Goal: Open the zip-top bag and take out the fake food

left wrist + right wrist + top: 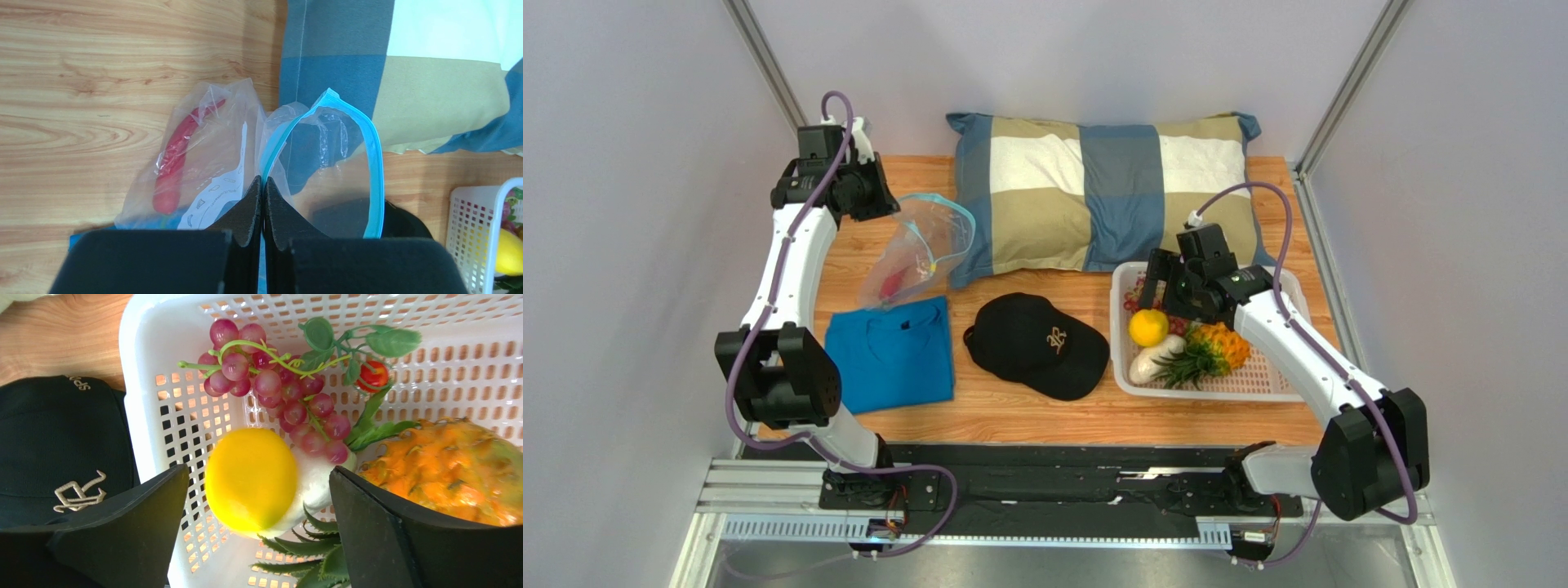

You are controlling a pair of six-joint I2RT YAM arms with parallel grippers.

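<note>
The clear zip-top bag [922, 245] hangs floppy at the table's back left, its teal zip strip [374, 171] spread into an open loop. My left gripper [263, 184] is shut on the bag's mouth edge. A red chili [175, 159] lies inside the bag. My right gripper [259, 471] hovers open over the white basket [153, 386]. The yellow lemon [250, 479] is between its fingers, touching neither and dropping into the basket above the cream-white vegetable [319, 478]. Dark red grapes [276, 386] and the orange pineapple [448, 471] lie in the same basket.
A checked pillow [1100, 190] lies along the back, close to the right of the bag. A black cap [1032, 343] sits mid-table and a folded blue shirt [889, 355] lies under the bag's lower end. The basket [1210, 392] stands at the right.
</note>
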